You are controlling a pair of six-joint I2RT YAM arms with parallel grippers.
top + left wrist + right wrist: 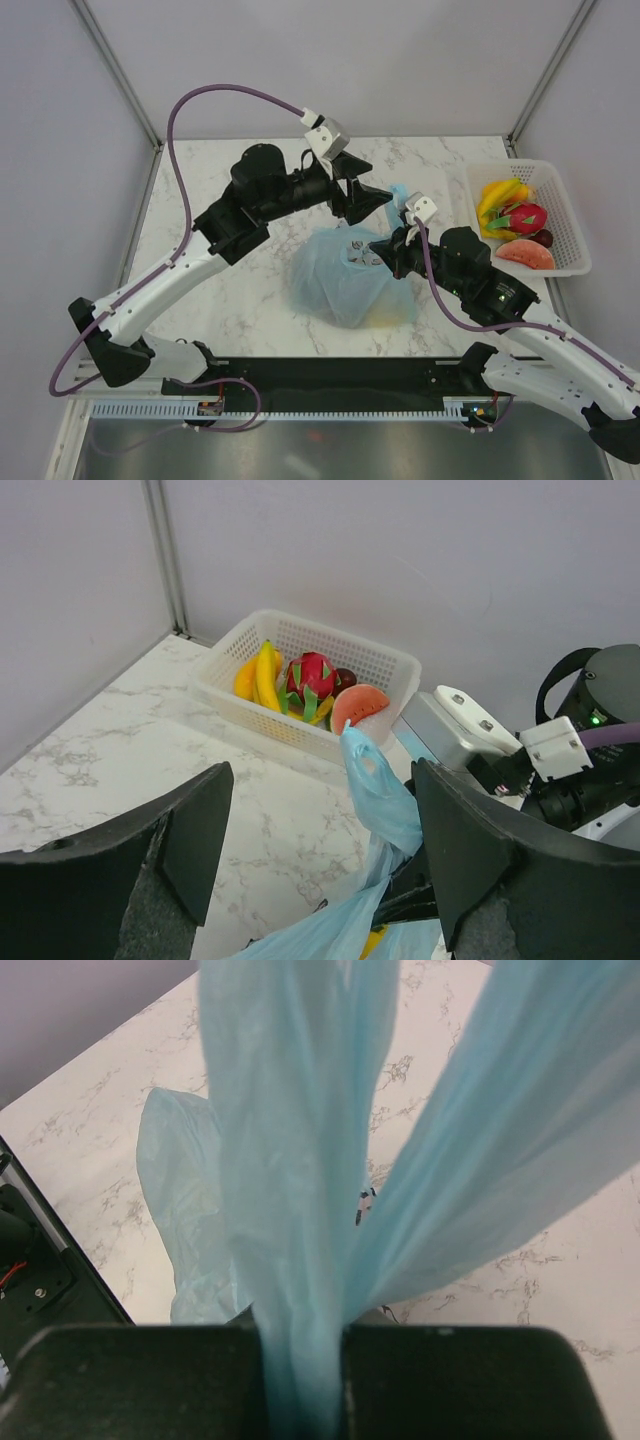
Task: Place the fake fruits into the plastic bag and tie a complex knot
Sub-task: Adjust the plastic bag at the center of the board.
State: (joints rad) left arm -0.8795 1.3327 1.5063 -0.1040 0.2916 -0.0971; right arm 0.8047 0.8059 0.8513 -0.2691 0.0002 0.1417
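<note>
Two strips of pale blue film from the plastic bag (300, 1160) run up out of the right pincer (300, 1380), which is clamped tight on them. The bag's body slumps on the table (230, 290) just beside that pincer, with something yellow showing through it. Beyond, the left pincer (320, 850) hangs spread wide with nothing in its grasp; a raised blue handle end stands between its fingers, touching neither. Farthest off, at the table's right edge, the fake fruits (515, 222) lie in a white basket (575, 245), well apart from both pincers.

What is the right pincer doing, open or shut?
Shut: the right pincer is clamped on a strip of the plastic bag.
</note>
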